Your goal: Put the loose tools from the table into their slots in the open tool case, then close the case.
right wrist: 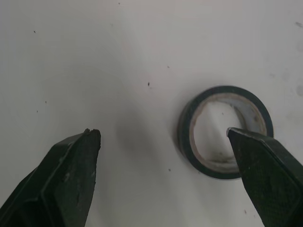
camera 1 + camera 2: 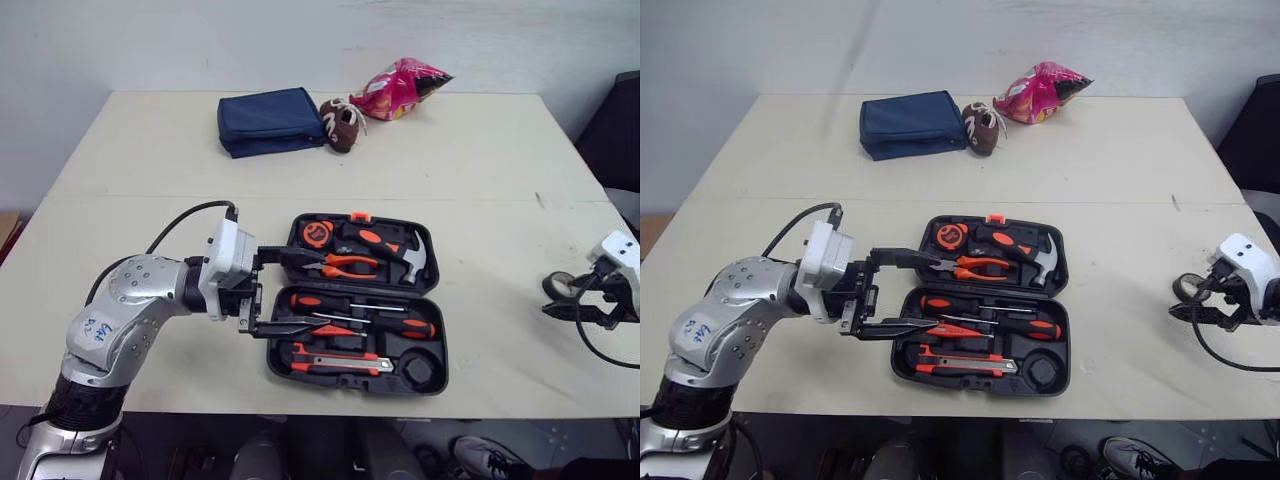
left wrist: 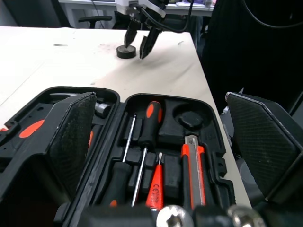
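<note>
1. Tool case: open flat on the table, directly under the left gripper fingers and well apart from the right gripper.
2. Left gripper: fingers spread wide, holding nothing. One finger reaches over the hammer half of the case, the other over the screwdriver half.
3. Case contents, ahead of the left fingers: hammer, pliers, tape measure; screwdrivers, utility knife.
4. Tape roll: black, lying flat on bare table at the right gripper's tips, outside the case.
5. Right gripper: fingers spread, holding nothing. One tip sits over the roll's hole, the other beside the roll over bare table; contact cannot be told.
6. Far beyond both grippers: blue pouch, brown shoe, pink snack bag.
</note>
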Tool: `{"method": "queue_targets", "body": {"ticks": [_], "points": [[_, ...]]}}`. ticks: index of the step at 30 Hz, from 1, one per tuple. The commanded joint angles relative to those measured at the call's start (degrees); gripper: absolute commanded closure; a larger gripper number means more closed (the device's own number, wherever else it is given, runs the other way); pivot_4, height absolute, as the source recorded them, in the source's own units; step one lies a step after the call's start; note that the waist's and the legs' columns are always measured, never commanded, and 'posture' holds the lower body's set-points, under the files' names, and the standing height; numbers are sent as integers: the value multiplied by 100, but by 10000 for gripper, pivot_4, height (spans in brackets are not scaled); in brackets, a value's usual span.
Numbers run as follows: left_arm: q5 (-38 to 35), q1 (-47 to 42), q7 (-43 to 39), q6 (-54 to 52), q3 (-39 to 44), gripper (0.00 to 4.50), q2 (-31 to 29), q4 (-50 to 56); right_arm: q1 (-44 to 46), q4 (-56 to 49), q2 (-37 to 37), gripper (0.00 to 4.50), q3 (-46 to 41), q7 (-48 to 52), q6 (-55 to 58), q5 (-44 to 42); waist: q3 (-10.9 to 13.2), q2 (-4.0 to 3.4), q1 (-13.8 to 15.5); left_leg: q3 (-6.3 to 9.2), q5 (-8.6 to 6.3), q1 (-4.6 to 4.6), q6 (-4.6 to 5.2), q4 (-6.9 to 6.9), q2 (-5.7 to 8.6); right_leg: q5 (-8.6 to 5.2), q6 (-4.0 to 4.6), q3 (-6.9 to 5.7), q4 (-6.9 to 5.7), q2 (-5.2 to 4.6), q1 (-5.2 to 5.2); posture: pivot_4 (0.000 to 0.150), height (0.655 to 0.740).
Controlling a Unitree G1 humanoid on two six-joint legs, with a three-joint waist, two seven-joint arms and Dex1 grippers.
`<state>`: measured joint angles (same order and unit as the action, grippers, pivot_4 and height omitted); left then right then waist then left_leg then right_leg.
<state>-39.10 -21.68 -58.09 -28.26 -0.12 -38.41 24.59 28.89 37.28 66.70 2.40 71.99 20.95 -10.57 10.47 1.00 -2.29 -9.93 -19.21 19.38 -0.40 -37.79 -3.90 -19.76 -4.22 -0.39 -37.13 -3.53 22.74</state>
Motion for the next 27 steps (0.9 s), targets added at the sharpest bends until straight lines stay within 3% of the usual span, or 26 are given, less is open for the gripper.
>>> {"method": "queue_targets", "body": {"ticks": [1,4,7,14,19,24,27], "points": [[-57,6,96,28,144,508,-5,240,203,132,15,0,49,130,-16,235,0,-1,6,0,0,0,0,0,0,0,0,0,0,0,0,1500,7400],[-70,-13,153,9,114,508,-4,304,369,382,-87,0,163,83,-43,427,0,0,20,1,-2,1,-1,0,-1,0,0,-1,2,0,1,1500,7400],[-118,-20,173,-4,137,0,-11,384,507,643,-170,7681,227,59,-168,616,0,0,32,0,-2,4,0,-8,0,0,0,-1,1,-1,0,1500,7400],[-265,-107,184,-4,169,0,109,438,580,908,-218,43111,87,17,-557,735,0,-1,39,1,-3,4,-1,-10,-1,0,0,-1,-2,0,0,1500,7400],[-446,-117,-106,-186,82,0,-15,477,197,47,-126,44642,-339,698,-1307,177,0,-1,24,1,-5,3,-4,-10,-2,0,0,-1,-4,3,1,1500,7400],[-451,56,-411,-262,-7,0,-200,453,-718,-2714,-123,44642,-1052,1124,-28,-1177,3,-6,16,4,-8,3,-10,-13,-10,-1,1,-1,-13,8,2,1500,7400],[-275,-12,-553,-130,-127,0,-199,290,-1060,-4168,-45,44642,-1046,1204,552,-1669,3,-6,42,6,-9,2,-11,-19,-11,-2,2,0,-20,7,2,1500,7400]]}}
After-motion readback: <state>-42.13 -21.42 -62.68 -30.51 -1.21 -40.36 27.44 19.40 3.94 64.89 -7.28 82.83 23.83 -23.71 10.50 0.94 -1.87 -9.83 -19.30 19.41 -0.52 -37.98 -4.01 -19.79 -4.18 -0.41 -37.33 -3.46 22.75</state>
